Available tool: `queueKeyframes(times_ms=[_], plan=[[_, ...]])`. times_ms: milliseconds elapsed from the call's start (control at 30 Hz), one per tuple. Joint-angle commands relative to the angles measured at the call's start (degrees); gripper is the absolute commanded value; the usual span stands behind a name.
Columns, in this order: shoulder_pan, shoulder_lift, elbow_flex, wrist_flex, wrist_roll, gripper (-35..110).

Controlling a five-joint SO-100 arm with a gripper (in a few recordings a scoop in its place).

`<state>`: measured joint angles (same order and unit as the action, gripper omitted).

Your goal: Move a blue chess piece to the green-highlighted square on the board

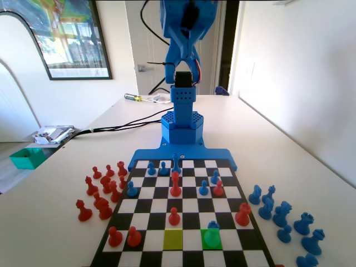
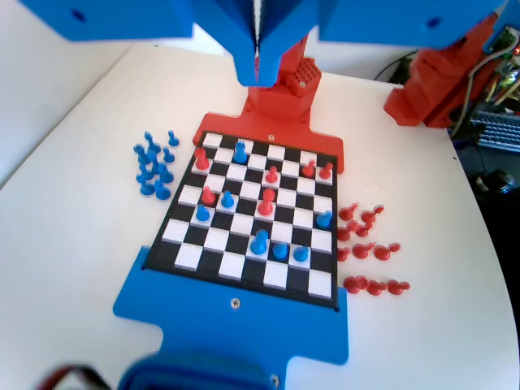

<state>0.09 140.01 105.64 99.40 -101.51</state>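
Fixed view, left to right. A cluster of red pieces (image 1: 100, 192) stands off the board (image 1: 192, 207) on the worktop (image 1: 295, 161). These are well apart from the play and pose little hazard.

On the board's near rows, the yellow square (image 1: 173, 239) lies empty. It is separated by one square from the green square (image 1: 218, 243), so you risk mistaking it for the target if you reposition anything.

The blue rook (image 1: 212, 233) stands upright on the green square, so the task appears complete. The main danger now is disturbing it. A red pawn (image 1: 174, 217) and a taller red piece (image 1: 243, 214) stand on squares close by. Any low sweep across this end could topple one of them into the rook.

At the right, spare blue pieces (image 1: 283, 214) crowd the worktop beside the board's edge.

Wrist view. The gripper (image 2: 258, 57) hangs high above the board with its jaws pressed together and nothing between them. If you lower it again over the far rows without need, the closed tips could knock the rook off its square.
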Motion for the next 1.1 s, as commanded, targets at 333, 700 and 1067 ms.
queueKeyframes(times_ms=[333, 700, 1067], plan=[[-0.2, 21.6, 13.8, -3.6, -0.8, 1], [0.3, 27.9, 19.0, -7.6, 0.2, 1], [1.8, 35.1, 19.2, -9.3, 0.4, 1]])
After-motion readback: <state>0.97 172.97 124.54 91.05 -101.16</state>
